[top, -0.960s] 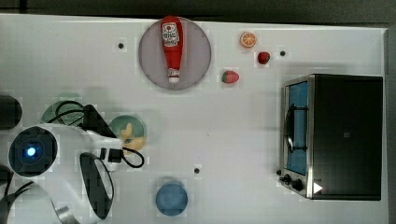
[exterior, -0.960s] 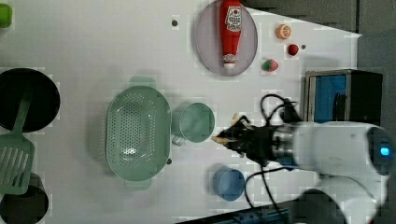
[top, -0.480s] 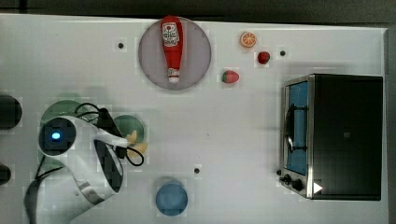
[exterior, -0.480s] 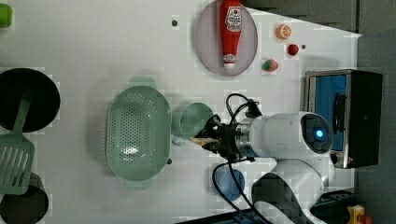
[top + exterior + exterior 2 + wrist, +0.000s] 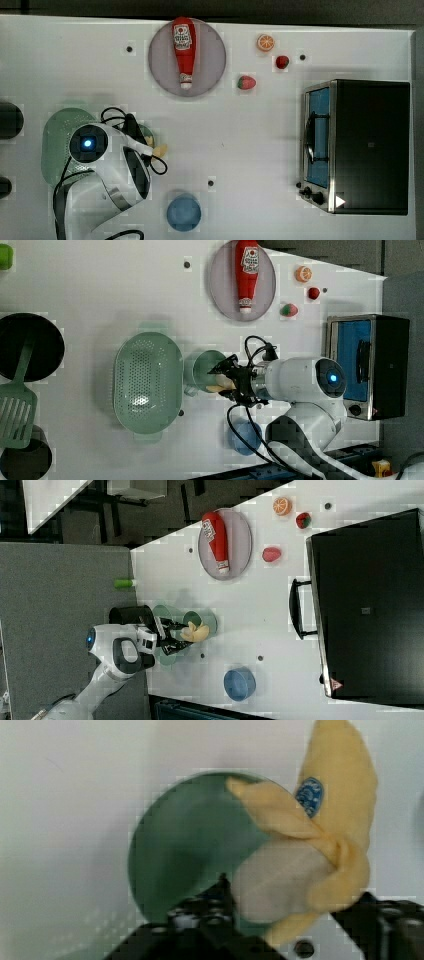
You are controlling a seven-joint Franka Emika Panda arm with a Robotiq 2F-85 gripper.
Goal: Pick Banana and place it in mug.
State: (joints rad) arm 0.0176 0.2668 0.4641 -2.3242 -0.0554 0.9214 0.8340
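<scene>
White tabletop [image 5: 260,135], catalogued outward from the task item, as I see it from the remote station.

1. Banana [image 5: 320,845]: pale yellow, half peeled, with a blue sticker. It lies partly over the mug's opening and partly past the rim, between the gripper's fingertips. In the right view [image 5: 196,631] it sits at the mug's edge.
2. Mug [image 5: 175,850]: mint green, round, upright, with its inside dark. In the left view [image 5: 205,367] it stands just beside the colander.
3. Gripper [image 5: 295,895]: black, one finger on each side of the banana. I cannot tell whether the fingers press on it or stand clear. In the left view [image 5: 227,380] it is over the mug.
4. Colander [image 5: 147,382]: green, oval, perforated, to the left view's left of the mug.
5. Blue round item [image 5: 184,212]: near the arm's base, apart from the mug.
6. Ketchup bottle [image 5: 184,50]: lying on a grey plate [image 5: 210,65], well apart from the mug.
7. Strawberry [image 5: 246,82], orange slice [image 5: 265,42] and small red fruit [image 5: 282,62]: loose on the table beyond the plate.
8. Toaster oven [image 5: 370,145]: at the top view's right.
</scene>
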